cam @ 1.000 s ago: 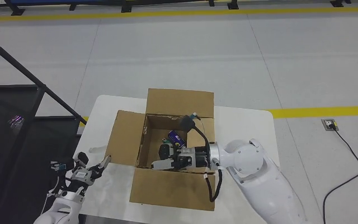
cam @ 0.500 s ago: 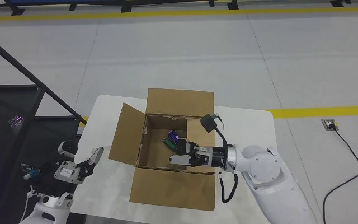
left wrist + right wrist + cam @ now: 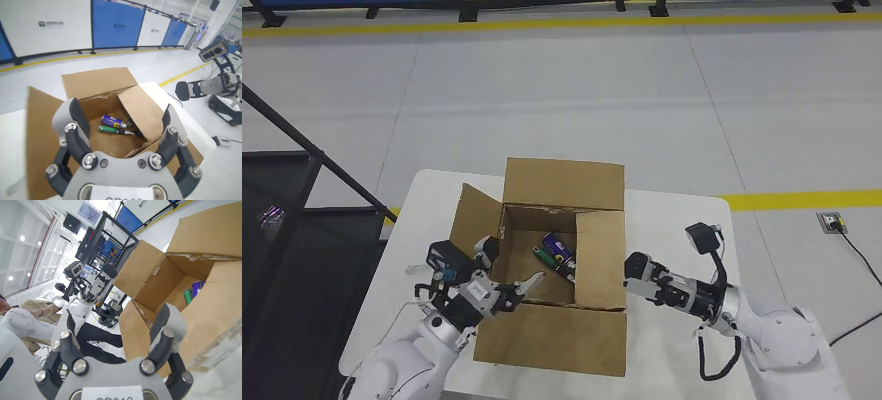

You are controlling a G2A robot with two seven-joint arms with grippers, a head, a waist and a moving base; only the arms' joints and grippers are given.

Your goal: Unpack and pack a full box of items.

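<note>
Over the white bench, my left hand and right hand gape empty either side of the open brown cardboard box.

A white table carries one open cardboard box, its flaps spread.

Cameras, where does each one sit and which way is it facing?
Top view: above the arms, looking down on the table and open box; both arms show.
Left wrist view: behind the left gripper, facing into the box; its open fingers show.
Right wrist view: behind the right gripper, low beside the box's right flap; its open fingers show.
Shared: both wrist views see the spray can and green-handled tool inside.
</note>
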